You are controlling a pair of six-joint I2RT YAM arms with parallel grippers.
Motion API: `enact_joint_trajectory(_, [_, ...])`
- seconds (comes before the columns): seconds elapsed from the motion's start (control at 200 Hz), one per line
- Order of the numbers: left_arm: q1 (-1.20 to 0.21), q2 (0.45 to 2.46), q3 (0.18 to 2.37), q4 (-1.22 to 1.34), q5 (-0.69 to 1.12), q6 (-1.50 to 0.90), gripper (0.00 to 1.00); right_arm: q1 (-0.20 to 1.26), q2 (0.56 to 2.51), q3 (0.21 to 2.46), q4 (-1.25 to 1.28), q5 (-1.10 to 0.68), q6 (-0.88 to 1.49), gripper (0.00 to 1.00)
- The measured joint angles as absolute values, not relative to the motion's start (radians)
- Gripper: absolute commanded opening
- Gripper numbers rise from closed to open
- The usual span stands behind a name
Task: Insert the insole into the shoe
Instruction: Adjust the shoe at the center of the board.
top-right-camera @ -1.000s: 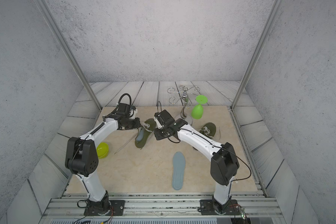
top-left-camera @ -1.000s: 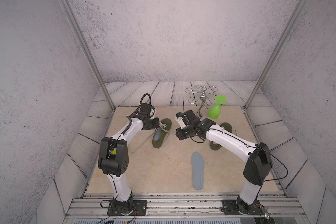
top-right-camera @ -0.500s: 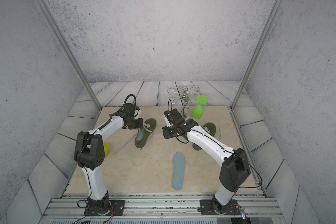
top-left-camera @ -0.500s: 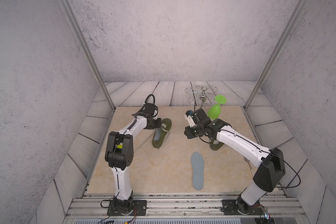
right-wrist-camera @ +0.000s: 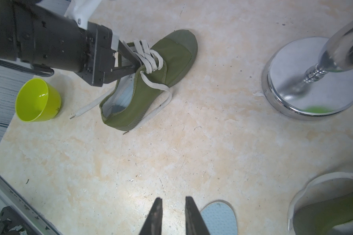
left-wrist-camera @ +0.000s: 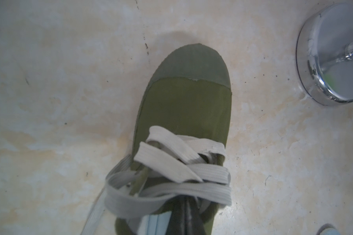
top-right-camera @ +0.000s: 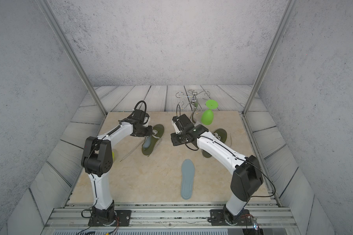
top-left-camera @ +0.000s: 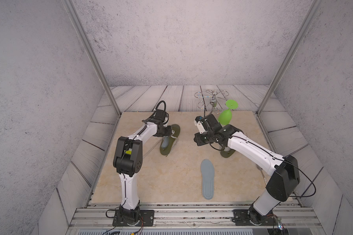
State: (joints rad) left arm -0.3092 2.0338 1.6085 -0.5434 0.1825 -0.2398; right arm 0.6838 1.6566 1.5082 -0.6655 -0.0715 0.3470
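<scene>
My left claw (right-wrist-camera: 138, 64) is closed tight, its tips pushed under the laces (right-wrist-camera: 149, 55) of the green shoe (right-wrist-camera: 171, 59), which lies in the left half of the tabletop (top-left-camera: 171, 183), nearer the back edge. A pale blue insole (right-wrist-camera: 122, 97) shows inside its heel opening. My right claw (right-wrist-camera: 173, 199) hovers with a narrow gap between its tips, holding nothing. A second insole (top-left-camera: 207, 179) lies flat near the front edge, and a second shoe (top-right-camera: 221, 133) sits toward the right edge
</scene>
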Motion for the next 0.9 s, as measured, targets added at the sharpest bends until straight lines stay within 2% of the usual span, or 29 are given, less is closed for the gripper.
enact_joint_trajectory(0.16, [-0.333, 2.063, 1.647, -0.554, 0.119, -0.208, 0.00, 0.683, 1.657, 1.508, -0.669, -0.072, 0.347, 0.23])
enact_joint_trajectory(0.5, [-0.339, 2.093, 1.668, -0.566, 0.108, -0.199, 0.00, 0.679, 1.657, 1.508, -0.677, -0.072, 0.346, 0.23])
enact_joint_trajectory(0.901, [-0.341, 2.098, 1.564, -0.543, 0.115, -0.210, 0.00, 0.677, 1.657, 1.508, -0.676, -0.081, 0.346, 0.23])
